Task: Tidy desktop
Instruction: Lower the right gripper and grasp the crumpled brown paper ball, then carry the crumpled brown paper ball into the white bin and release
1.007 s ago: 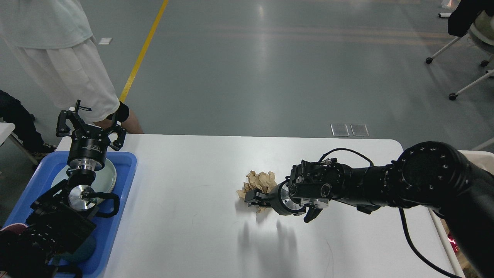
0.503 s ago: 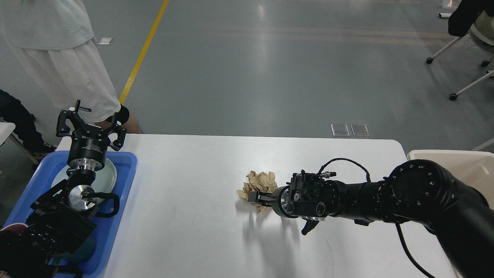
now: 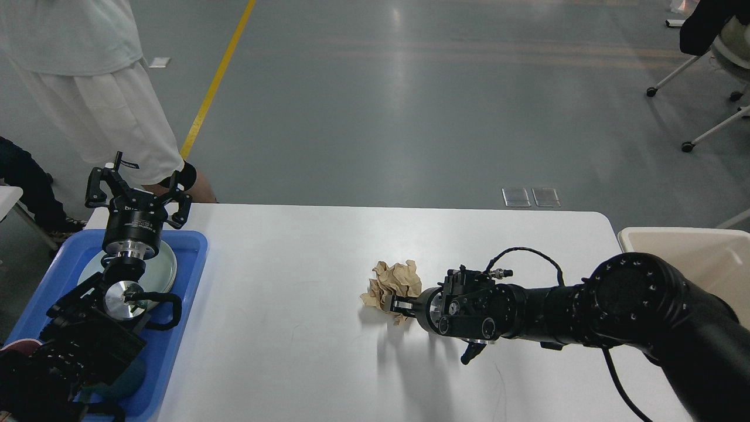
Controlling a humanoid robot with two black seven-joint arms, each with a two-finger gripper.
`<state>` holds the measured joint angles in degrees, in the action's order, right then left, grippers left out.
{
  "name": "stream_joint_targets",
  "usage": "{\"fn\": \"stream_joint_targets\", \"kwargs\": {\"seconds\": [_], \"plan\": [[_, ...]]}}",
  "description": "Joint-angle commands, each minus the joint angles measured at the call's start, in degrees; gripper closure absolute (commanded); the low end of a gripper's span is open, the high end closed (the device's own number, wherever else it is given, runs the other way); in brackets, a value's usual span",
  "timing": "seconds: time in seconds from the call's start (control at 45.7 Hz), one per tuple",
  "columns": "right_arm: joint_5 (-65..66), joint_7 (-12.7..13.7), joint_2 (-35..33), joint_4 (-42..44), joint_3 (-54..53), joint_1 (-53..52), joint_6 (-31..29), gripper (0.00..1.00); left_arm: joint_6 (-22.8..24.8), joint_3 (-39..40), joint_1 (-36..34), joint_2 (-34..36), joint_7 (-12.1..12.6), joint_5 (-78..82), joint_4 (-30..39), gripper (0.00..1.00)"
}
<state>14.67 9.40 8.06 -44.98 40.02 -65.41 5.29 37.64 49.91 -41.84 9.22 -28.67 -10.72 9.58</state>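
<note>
The white desktop [image 3: 293, 305] bears one crumpled ball of brown paper [image 3: 394, 280] near its middle. My right gripper [image 3: 399, 305] reaches in from the right, low over the table, and its fingers pinch the paper's lower right side. The fingertips are partly buried in the paper. My left gripper [image 3: 137, 189] is open and empty, held upright above the blue tray [image 3: 190, 258] at the left end of the desktop.
A pale plate [image 3: 167, 266] lies in the blue tray under my left arm. A beige bin [image 3: 691, 249] stands off the table's right end. A person in white [image 3: 88, 88] stands at the far left corner. Chairs [image 3: 720, 53] are far right.
My right gripper has dropped lower and closed in on the paper, which still has about the same crumpled shape. The left arm has not moved.
</note>
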Motion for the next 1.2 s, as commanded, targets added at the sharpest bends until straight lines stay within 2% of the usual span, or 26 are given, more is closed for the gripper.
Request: {"fn": "stream_joint_targets", "kwargs": {"seconds": [0.0, 0.044, 0.153, 0.263, 0.569, 0.7, 0.81, 0.919, 0.941, 1.182], "plan": [[0.0, -0.1, -0.2, 0.0, -0.2, 0.2, 0.0, 0.71, 0.0, 0.0, 0.0, 0.0, 0.0, 0.0, 0.0, 0.04], [0.0, -0.2, -0.2, 0.0, -0.2, 0.5, 0.0, 0.77, 0.0, 0.0, 0.0, 0.0, 0.0, 0.0, 0.0, 0.04], [0.0, -0.2, -0.4, 0.0, -0.2, 0.5, 0.0, 0.81, 0.1, 0.0, 0.0, 0.0, 0.0, 0.0, 0.0, 0.04], [0.0, -0.2, -1.1, -0.5, -0.3, 0.0, 0.0, 0.99, 0.1, 0.0, 0.0, 0.0, 0.0, 0.0, 0.0, 0.04], [0.0, -0.2, -3.0, -1.9, -0.5, -0.9, -0.3, 1.0, 0.1, 0.0, 0.0, 0.0, 0.0, 0.0, 0.0, 0.04], [0.0, -0.3, -6.5, -5.5, -0.7, -3.8, -0.5, 1.0, 0.1, 0.0, 0.0, 0.2, 0.0, 0.0, 0.0, 0.04], [0.0, -0.6, -12.3, -10.4, -1.2, -8.3, -1.1, 1.0, 0.0, 0.0, 0.0, 0.0, 0.0, 0.0, 0.0, 0.04], [0.0, -0.6, -21.6, -16.1, -4.5, -13.6, -2.9, 1.0, 0.1, -0.1, 0.0, 0.0, 0.0, 0.0, 0.0, 0.04], [0.0, -0.6, -25.6, -18.4, -5.7, -16.2, -4.5, 1.0, 0.0, 0.0, 0.0, 0.0, 0.0, 0.0, 0.0, 0.04], [-0.3, -0.5, -39.0, -21.9, -6.2, -29.5, -8.9, 1.0, 0.1, 0.0, 0.0, 0.0, 0.0, 0.0, 0.0, 0.04]]}}
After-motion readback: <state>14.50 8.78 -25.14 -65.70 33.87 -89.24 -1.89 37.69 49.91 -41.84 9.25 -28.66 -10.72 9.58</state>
